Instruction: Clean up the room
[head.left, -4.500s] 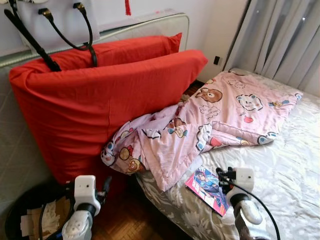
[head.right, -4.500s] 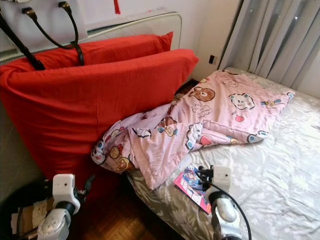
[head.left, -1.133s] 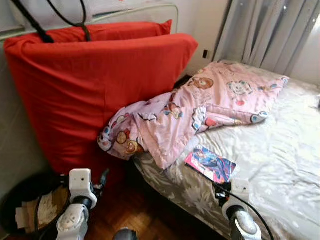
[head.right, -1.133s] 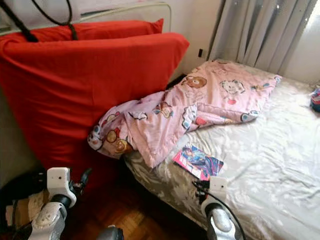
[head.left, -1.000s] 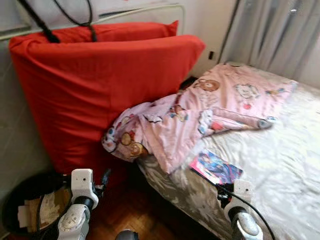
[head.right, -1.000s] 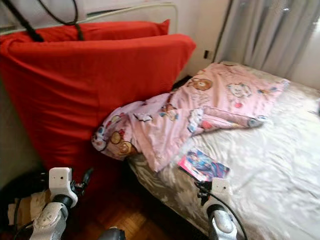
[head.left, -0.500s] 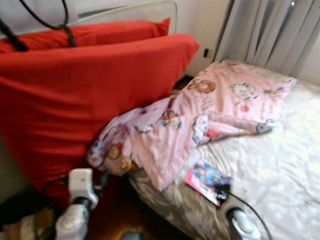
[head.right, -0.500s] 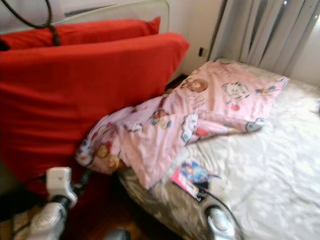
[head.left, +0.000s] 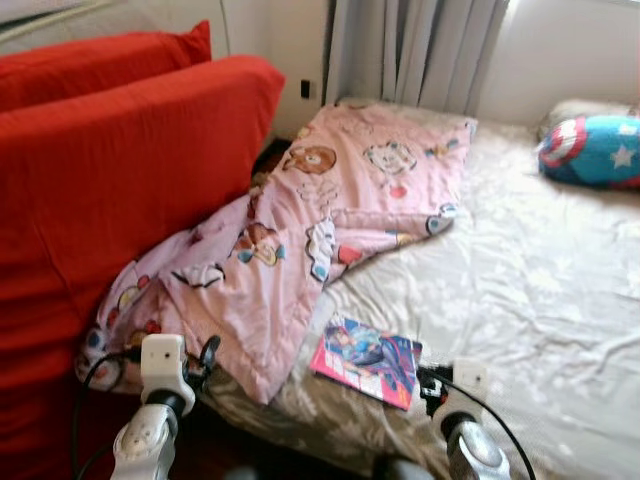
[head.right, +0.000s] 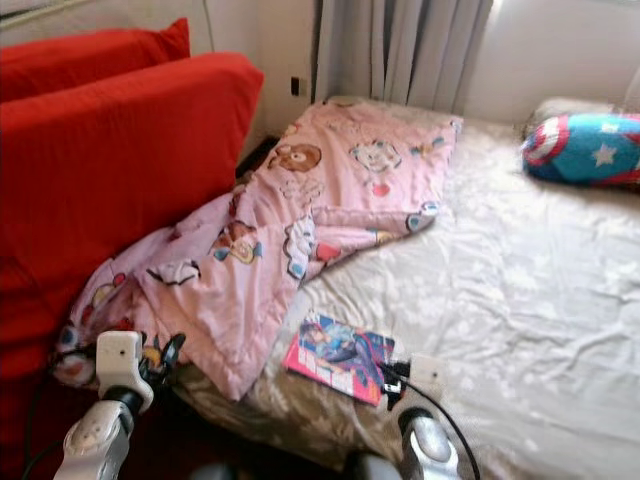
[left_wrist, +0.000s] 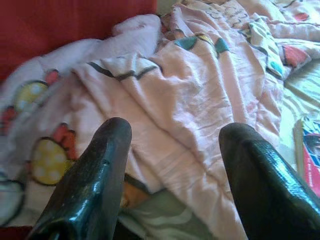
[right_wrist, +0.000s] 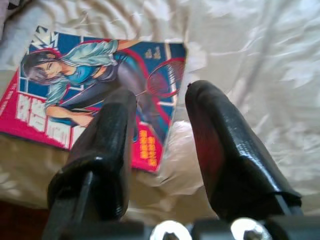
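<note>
A pink cartoon-print blanket (head.left: 320, 200) lies crumpled across the bed (head.left: 530, 280) and hangs over its near edge. A colourful magazine (head.left: 365, 360) lies flat on the sheet beside the blanket's corner. My left gripper (left_wrist: 175, 135) is open, low at the bedside, pointing at the hanging blanket (left_wrist: 175, 90) with nothing between its fingers. My right gripper (right_wrist: 160, 95) is open just in front of the magazine (right_wrist: 75, 100), its fingers over the near corner and gripping nothing.
Two big red cushions (head.left: 120, 170) stand on edge at the left against the bed. A blue star-and-shield pillow (head.left: 595, 150) lies at the far right of the bed. Grey curtains (head.left: 420, 50) hang behind. The pale sheet right of the blanket is bare.
The whole view has swung to the right, bringing in the blue pillow and more bed; the black basket and bag handles have left the picture. Both grippers stay low and open.
</note>
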